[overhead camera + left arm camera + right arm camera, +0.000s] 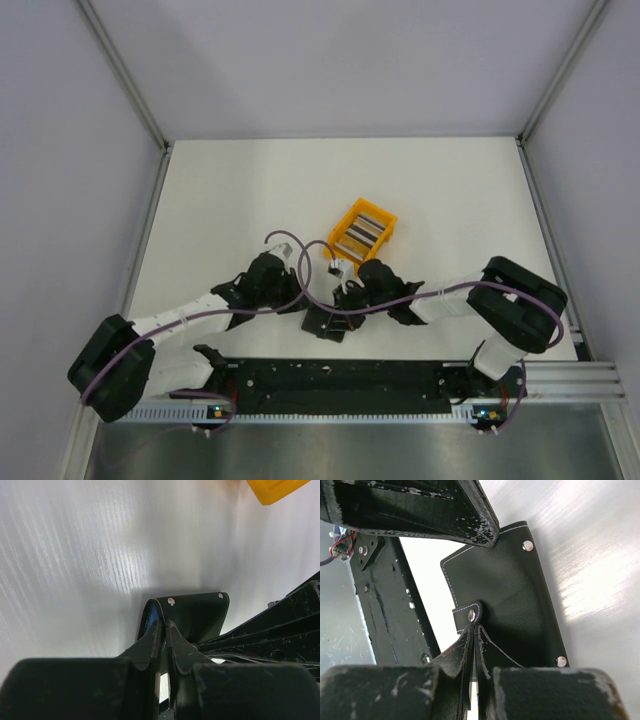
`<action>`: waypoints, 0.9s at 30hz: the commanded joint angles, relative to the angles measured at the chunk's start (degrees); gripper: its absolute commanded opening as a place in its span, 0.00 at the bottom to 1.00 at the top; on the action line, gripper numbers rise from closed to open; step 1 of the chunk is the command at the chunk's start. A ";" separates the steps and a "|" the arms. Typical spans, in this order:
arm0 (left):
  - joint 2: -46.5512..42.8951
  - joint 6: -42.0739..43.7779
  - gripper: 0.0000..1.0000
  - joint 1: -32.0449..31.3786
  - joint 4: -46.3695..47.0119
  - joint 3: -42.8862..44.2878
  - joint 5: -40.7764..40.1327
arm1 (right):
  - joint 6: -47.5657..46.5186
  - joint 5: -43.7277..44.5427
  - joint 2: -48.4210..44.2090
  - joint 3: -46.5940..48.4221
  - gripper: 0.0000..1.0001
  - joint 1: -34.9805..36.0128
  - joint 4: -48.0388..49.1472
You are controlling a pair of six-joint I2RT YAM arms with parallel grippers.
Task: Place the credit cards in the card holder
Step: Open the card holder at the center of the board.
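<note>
The black card holder (324,324) lies near the table's front edge between both grippers. My left gripper (303,304) is shut on one edge of its flap, seen in the left wrist view (164,625), where the holder (200,611) shows a bluish inner edge. My right gripper (345,301) is shut on the holder's small snap tab (468,615), with the holder's black leather face (505,585) spread behind it. The credit cards (365,231) stand edge-on as silvery and dark stripes in the orange bin (342,224), apart from both grippers.
The orange bin stands just behind the grippers, and its corner shows in the left wrist view (277,487). The black rail (340,378) carrying the arm bases runs along the near edge. Frame posts and grey walls bound the white table (230,190).
</note>
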 commanded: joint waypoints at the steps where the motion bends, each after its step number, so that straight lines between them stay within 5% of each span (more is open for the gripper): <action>1: -2.34 -1.63 0.09 -1.27 -1.03 -0.06 -1.20 | 3.27 5.32 0.28 1.51 0.00 -0.49 1.66; 4: -2.25 -4.52 0.03 -1.45 -1.48 -1.54 -1.74 | 6.87 7.08 0.46 2.48 0.01 -0.76 -0.88; 8: -2.51 -8.83 0.00 -1.62 0.80 -5.50 -2.61 | 14.34 5.15 2.04 2.83 0.20 -0.85 0.70; 11: -3.48 -11.47 0.00 -1.71 0.72 -6.47 -3.93 | 18.82 4.80 2.92 1.87 0.25 -0.85 4.20; 19: -4.45 -13.41 0.00 -2.15 -0.51 -6.38 -6.13 | 19.02 6.39 3.88 2.74 0.22 0.12 1.49; 27: -4.71 -14.82 0.00 -2.68 -0.16 -7.00 -6.48 | 18.58 15.43 5.29 7.05 0.00 3.81 -6.42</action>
